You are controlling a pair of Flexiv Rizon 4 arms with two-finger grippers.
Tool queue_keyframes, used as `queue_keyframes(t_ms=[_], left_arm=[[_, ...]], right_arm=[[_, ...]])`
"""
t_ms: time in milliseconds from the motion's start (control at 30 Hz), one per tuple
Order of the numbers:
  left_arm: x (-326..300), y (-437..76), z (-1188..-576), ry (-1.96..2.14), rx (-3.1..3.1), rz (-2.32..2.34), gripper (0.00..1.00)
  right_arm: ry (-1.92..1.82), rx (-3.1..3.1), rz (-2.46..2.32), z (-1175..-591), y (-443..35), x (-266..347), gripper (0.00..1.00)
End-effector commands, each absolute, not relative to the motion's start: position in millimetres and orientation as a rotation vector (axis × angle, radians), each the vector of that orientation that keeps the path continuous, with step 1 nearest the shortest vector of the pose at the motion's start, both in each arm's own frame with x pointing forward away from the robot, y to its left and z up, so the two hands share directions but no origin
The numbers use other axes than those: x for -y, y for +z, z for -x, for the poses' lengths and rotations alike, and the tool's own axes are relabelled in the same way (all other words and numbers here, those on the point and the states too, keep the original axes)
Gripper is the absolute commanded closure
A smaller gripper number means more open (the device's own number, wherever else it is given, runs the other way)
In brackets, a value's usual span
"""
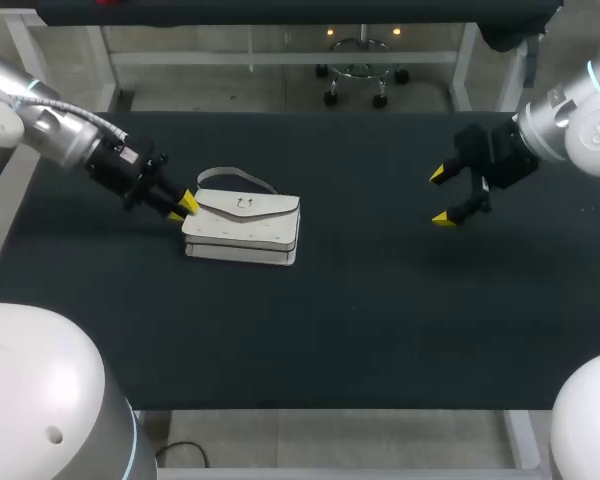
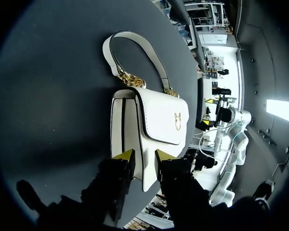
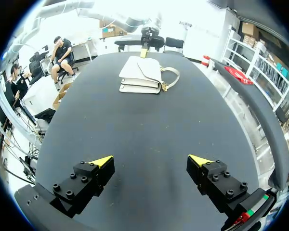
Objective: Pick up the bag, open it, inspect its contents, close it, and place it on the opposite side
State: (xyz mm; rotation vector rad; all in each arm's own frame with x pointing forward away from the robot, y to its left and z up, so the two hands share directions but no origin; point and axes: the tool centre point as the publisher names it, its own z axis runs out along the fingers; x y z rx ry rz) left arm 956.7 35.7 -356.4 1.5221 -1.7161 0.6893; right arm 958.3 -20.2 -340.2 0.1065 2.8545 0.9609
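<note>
Head view: bag (image 1: 242,228) on table (image 1: 380,320)

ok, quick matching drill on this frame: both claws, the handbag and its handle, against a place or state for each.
Things:
1. left claw
2. right claw
3. handbag
4. handle

Place or state:
A. open, over bare table
B. at the handbag's end
C. lying on the table, flap shut
D. white strap on gold chain links

Pairs: 1-B, 2-A, 3-C, 4-D
</note>
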Motion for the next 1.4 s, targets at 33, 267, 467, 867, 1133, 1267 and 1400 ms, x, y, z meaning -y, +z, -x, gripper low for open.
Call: queue_keyframes(t_ms=[33, 267, 467, 867, 1133, 1267, 1400], left_arm=[[-29, -356, -949, 0.705, 1.718, -1.541, 0.80], [-26, -359, -944, 0.727, 1.721, -1.558, 1.00], [-25, -360, -941, 0.749, 1.708, -1.569, 1.00], [-11, -367, -933, 0.731, 1.701, -1.587, 1.00], [26, -372, -926, 0.697, 1.726, -1.493, 1.00], [41, -373, -929, 0.715, 1.709, -1.496, 1.00], [54, -374, -933, 0.762, 1.662, -1.514, 1.00]], right_arm=[[0.963, -2.851, -0.106, -958, -341, 20, 0.00], [0.963, -2.851, -0.106, -958, -341, 20, 0.00], [0.963, -2.851, -0.106, -958, -341, 20, 0.00], [0.963, -2.851, -0.106, -958, -341, 20, 0.00], [0.963, -2.851, -0.106, -958, -341, 20, 0.00], [0.963, -2.851, -0.106, -958, -341, 20, 0.00], [0.963, -2.851, -0.106, -958, -341, 20, 0.00]])
